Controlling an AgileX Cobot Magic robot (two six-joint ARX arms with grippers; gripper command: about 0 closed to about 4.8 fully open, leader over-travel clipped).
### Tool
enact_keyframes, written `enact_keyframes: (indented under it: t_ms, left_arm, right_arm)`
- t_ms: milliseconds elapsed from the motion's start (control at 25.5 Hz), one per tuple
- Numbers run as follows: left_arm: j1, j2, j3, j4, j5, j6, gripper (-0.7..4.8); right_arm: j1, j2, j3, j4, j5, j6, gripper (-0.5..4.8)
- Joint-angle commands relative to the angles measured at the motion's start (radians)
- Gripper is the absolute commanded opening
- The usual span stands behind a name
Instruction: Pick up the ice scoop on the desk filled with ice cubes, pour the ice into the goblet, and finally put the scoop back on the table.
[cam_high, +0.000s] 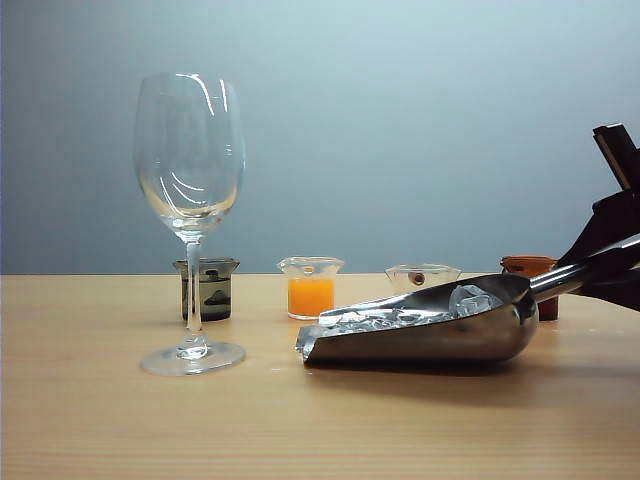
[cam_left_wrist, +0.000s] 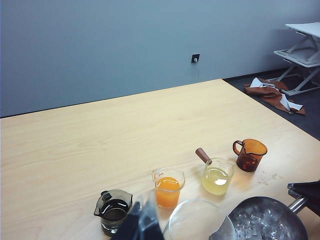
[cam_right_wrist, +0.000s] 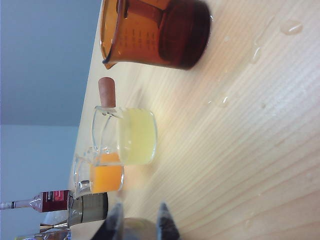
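One long axis governs the coming move: on the desk (cam_high: 90, 420) the ice scoop (cam_high: 425, 325) lies across the lower right of the exterior view, mouth toward the goblet (cam_high: 190, 220) at left of centre, and its handle (cam_high: 585, 272) rises to the right edge where the right gripper (cam_high: 618, 262) sits with jaws narrowed around that handle. The bowl, heaped with ice cubes (cam_high: 400, 315), rests on the wood, well apart from the goblet's foot. The left gripper (cam_left_wrist: 142, 227) hovers at the bottom edge of its wrist view; its jaws are shut on nothing.
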Motion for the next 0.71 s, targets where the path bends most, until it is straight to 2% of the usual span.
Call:
enact_keyframes:
  t_ms: [39,707]
  left_arm:
    - [0.0,-0.002,0.005,0.011,0.004,0.007,-0.05]
    - [0.0,-0.002,0.005,0.01,0.004,0.007,-0.05]
  right_arm:
    - [0.0,0.001,-0.001,-0.013,0.002,-0.029,-0.01]
    - [-0.003,0.001,-0.001,0.0,-0.043,0.024,-0.01]
